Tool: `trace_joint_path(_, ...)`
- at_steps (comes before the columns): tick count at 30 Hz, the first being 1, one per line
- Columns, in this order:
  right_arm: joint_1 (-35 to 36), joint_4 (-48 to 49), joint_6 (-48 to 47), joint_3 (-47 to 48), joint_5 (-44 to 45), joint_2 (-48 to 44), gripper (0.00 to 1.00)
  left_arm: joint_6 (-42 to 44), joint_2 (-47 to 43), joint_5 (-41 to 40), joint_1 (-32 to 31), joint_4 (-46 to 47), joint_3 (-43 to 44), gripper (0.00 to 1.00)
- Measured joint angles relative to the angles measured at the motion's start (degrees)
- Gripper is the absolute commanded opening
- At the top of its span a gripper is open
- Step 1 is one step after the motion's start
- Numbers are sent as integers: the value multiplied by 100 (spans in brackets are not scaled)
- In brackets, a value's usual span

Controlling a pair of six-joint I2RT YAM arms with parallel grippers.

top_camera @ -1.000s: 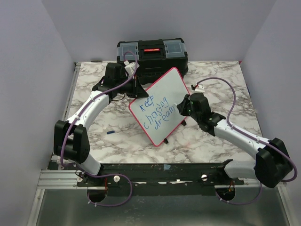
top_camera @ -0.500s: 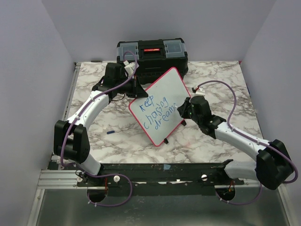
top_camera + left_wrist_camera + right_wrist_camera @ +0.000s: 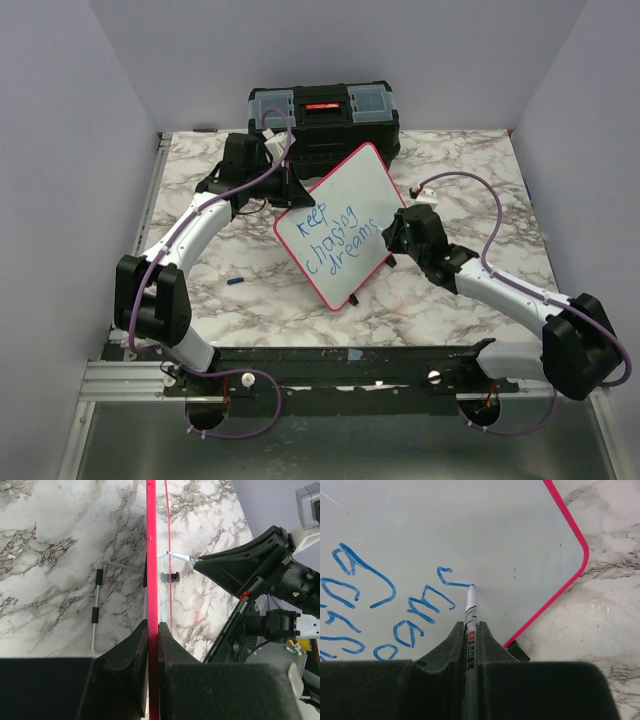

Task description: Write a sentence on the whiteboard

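Note:
The whiteboard [image 3: 345, 195], white with a thin red rim, stands tilted at the table's middle. My left gripper [image 3: 288, 186] is shut on its upper left edge; the left wrist view shows the red rim [image 3: 151, 555] pinched between the jaws [image 3: 152, 630]. The sentence [image 3: 335, 235] in blue reads "keep chasing dreams" in three slanted lines. My right gripper [image 3: 393, 233] is shut on a white marker [image 3: 469, 615] whose tip touches the board [image 3: 485, 525] at the end of the last blue letter [image 3: 447, 577].
A black toolbox [image 3: 323, 115] stands behind the board at the back edge. A small blue cap [image 3: 236, 282] lies on the marble table, left of the board. A wire stand [image 3: 97, 600] is behind the board. Purple walls close in on both sides.
My right gripper has slid to the right along the bottom line, and the word "dream" has gained a final "s". The left arm and the board have stayed still.

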Motion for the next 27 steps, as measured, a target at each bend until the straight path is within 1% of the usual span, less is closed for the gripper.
trace_joint_path(6, -2, -52, -9, 2, 197, 74, 1, -20, 0, 0, 2, -2, 0, 0)
trace_joint_path(14, -2, -57, -4, -11, 210, 66, 1, -20, 0, 0, 2, -2, 0, 0)
trace_joint_path(27, -39, -55, 0, -170, -162, -87, 1, -20, 0, 0, 7, -7, 0, 0)
